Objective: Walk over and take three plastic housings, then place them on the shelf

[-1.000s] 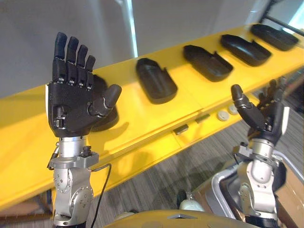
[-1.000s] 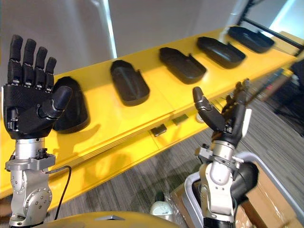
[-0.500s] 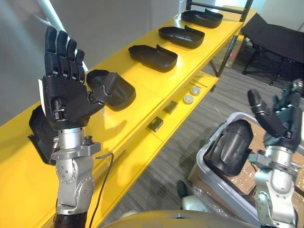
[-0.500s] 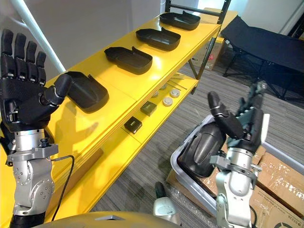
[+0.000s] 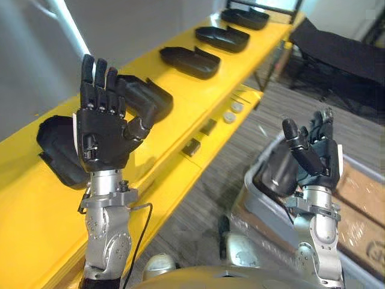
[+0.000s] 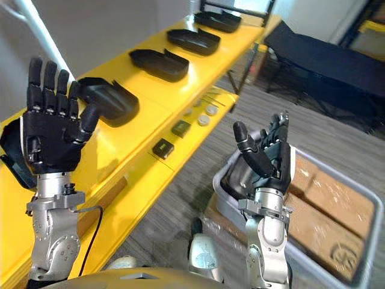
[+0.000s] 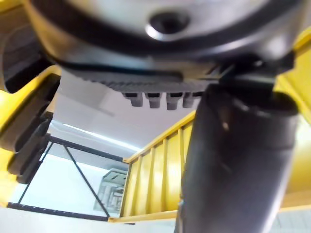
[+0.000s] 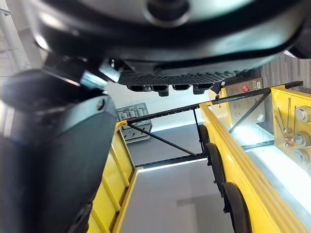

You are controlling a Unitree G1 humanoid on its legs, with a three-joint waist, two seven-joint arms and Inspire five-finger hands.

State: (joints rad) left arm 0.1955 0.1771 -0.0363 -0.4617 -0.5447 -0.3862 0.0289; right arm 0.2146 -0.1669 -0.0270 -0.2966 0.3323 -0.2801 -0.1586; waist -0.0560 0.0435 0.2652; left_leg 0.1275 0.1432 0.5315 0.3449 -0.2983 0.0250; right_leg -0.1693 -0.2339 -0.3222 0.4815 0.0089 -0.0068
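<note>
Left hand (image 5: 105, 135): we are holding it raised, palm toward the head camera, fingers straight and upright, thumb standing apart, clasping nothing.

Right hand (image 5: 313, 159): we are holding it raised lower down, fingers straight and parted from the thumb, likewise clasping nothing.

Plastic housings (image 5: 189, 62): we are counting five black shells lying in a row along the yellow shelf (image 5: 180, 90), hollow sides up, each apart from the next. The nearest housing (image 5: 54, 150) is lying partly behind the left hand.

Sixth housing (image 5: 274, 177): we are seeing it sitting dark in the grey bin (image 6: 219, 180) on the floor, just behind the right hand.

Lower ledge (image 6: 138, 174): it is carrying two small dark blocks (image 6: 161, 148) and, further along, pale round discs (image 6: 204, 120).

Brown cardboard (image 6: 325, 211): we are seeing it by the bin, though we cannot tell whether inside or under it.

Black folding cot (image 6: 325, 60): it is standing on the grey carpet (image 6: 180, 211) beyond the bin.
</note>
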